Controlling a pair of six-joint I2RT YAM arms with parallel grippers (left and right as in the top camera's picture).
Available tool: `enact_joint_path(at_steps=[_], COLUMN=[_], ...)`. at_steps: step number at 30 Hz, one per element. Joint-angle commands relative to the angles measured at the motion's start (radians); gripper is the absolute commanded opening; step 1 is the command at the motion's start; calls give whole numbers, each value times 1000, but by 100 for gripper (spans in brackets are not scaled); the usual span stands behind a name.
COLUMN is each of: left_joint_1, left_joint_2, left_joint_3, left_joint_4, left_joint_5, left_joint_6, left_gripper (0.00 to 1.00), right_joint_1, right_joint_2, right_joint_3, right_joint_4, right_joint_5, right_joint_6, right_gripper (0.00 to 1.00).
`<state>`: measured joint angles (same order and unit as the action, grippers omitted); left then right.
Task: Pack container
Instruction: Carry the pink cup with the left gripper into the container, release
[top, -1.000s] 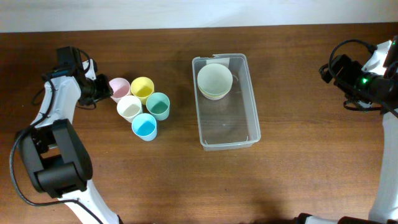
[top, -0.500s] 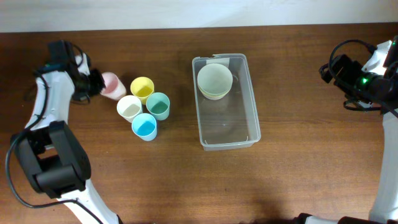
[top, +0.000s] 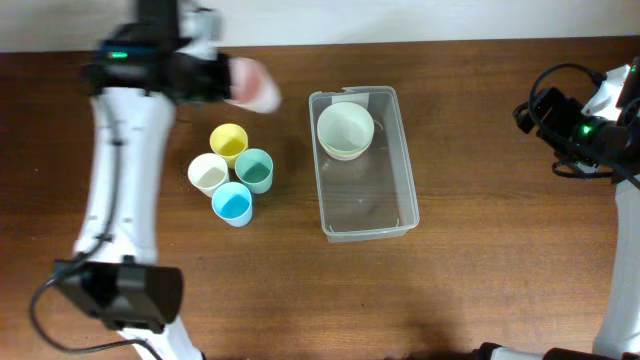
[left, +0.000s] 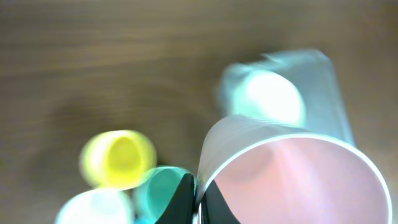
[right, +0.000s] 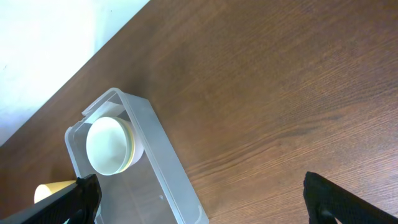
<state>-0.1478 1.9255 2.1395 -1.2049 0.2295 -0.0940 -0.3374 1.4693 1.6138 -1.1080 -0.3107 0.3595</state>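
My left arm: long white shell, smooth. Black base, thin black cable looping off it. Black wrist block with a left light, green. My left finger: black, pale edge, blurred.

My right arm: white links, black housing, right light also green, black cables arching over. My right fingers: matte black, blunt.

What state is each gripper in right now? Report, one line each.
Left gripper: shut on the pink cup, pinching its rim.
Right gripper: open, jaws wide apart, holding nothing.
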Motion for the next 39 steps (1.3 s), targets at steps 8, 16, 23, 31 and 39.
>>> enact_joint_path(at_steps=[8, 16, 23, 31, 39], left_joint_1=[-454, -510, -510, -510, -481], left_joint_2=[79, 275, 385, 400, 386], left_joint_3=[3, 3, 3, 3, 120], left_joint_4=[46, 68, 155, 247, 151], left_joint_5=[-248, -243, -161, -163, -212], left_joint_6=[276, 282, 283, 278, 198], left_gripper=[1, 1, 1, 25, 43], right_joint_1=[-4, -4, -4, -4, -4], right_joint_2=[-2, -2, -2, -2, -2], right_joint_3=[6, 6, 6, 6, 6], right_joint_4=[0, 0, 0, 0, 0], right_joint_5=[9, 9, 9, 9, 9], right_joint_6=[-3, -3, -3, -3, -3], right_gripper=[99, 99, 99, 99, 99])
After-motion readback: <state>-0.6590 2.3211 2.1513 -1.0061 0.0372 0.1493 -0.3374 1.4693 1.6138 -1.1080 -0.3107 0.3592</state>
